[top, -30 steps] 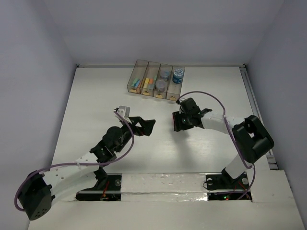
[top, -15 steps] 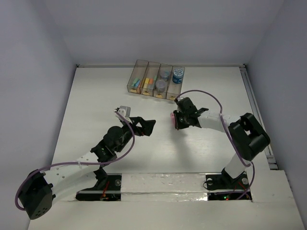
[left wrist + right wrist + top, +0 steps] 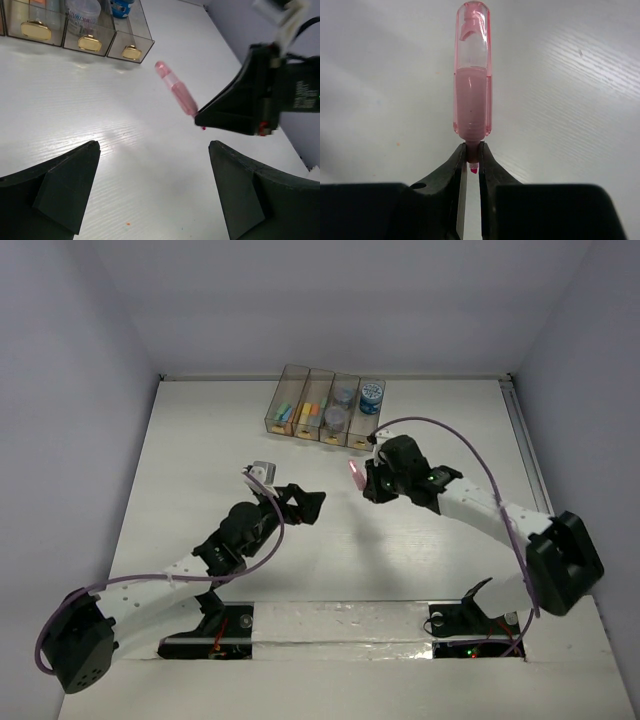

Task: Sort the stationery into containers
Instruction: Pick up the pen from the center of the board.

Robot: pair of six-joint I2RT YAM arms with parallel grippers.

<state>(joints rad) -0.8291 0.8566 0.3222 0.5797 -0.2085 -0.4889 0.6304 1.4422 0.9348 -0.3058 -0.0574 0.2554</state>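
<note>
The pink marker (image 3: pixel 472 70) is pinched by its narrow tail end in the right pincer (image 3: pixel 472 161), whose jaws are drawn in tight on that tip. The rest of the marker, with its clear cap, sticks straight out beyond the fingertips. From above, the marker (image 3: pixel 355 476) shows as a small pink sliver at the front of the right pincer (image 3: pixel 369 482), over the middle of the white bench (image 3: pixel 200 440), a little nearer than the row of four smoky bins (image 3: pixel 325 405) at the far side.

The left pincer (image 3: pixel 300 502) hangs just beside it to the left, jaws spread wide and holding nothing.

The overhead view gives the layout: coloured sticks (image 3: pixel 284 413) lie in the two left bins and round rolls (image 3: pixel 371 394) in the two right ones. The left wrist view adds what that misses: the marker (image 3: pixel 176 90) slants away from the right pincer (image 3: pixel 198 115) towards the bins (image 3: pixel 125 35), whose yellow labels (image 3: pixel 131 51) face this way, all seen between the left pincer's (image 3: pixel 154 150) parted fingers (image 3: pixel 65 175). Only the right wrist view shows how thin the grip is. The marker is held clear of the bench.
</note>
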